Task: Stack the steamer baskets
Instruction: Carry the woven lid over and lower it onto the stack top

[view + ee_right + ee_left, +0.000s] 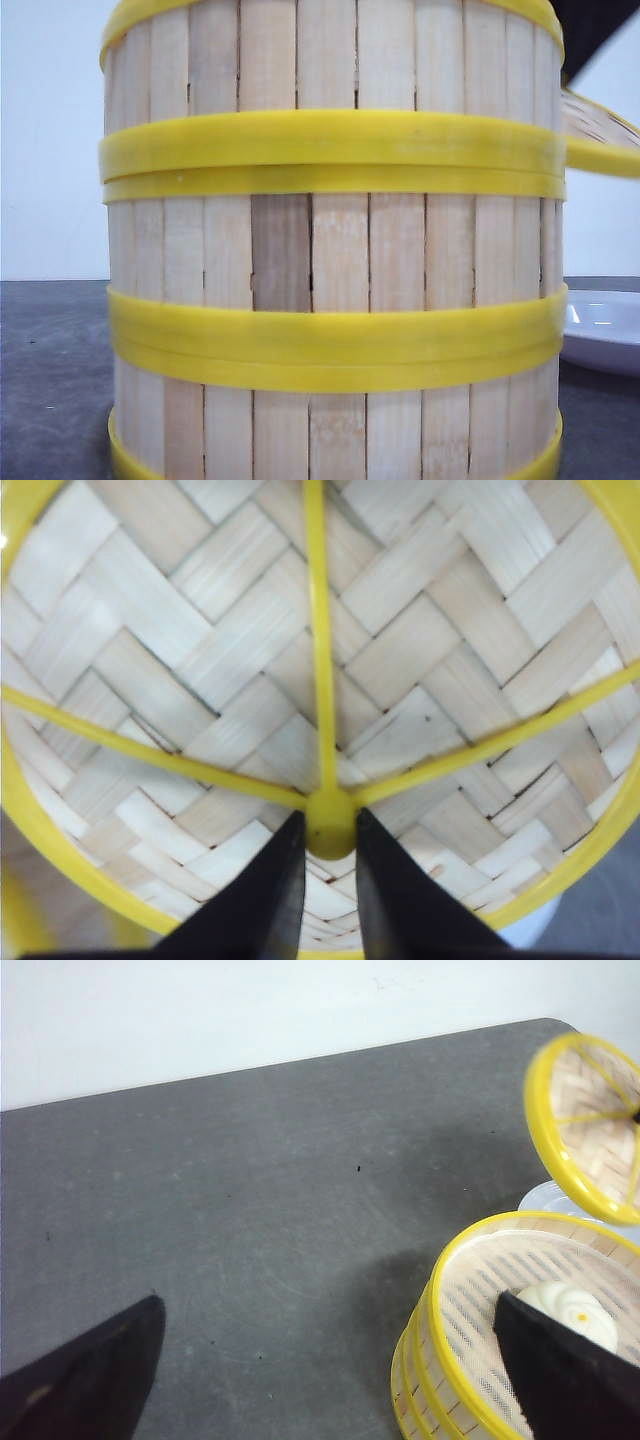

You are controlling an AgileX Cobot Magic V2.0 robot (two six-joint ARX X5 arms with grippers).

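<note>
Steamer baskets [330, 250] stacked: pale wood slats, thick yellow rings.

No readable text, labels or numbers anywhere.

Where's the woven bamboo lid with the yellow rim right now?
The woven bamboo lid hangs tilted in the right gripper, which pinches its centre knob, above the white dish, right of the steamer basket stack.

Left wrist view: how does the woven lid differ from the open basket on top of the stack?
The lid is tilted and raised, with the right hand shut on its yellow hub; the top basket sits level on the stack. The lid shows a woven face crossed by yellow spokes; the top basket has a slatted floor holding a white bun. Both are round with yellow rims.
</note>
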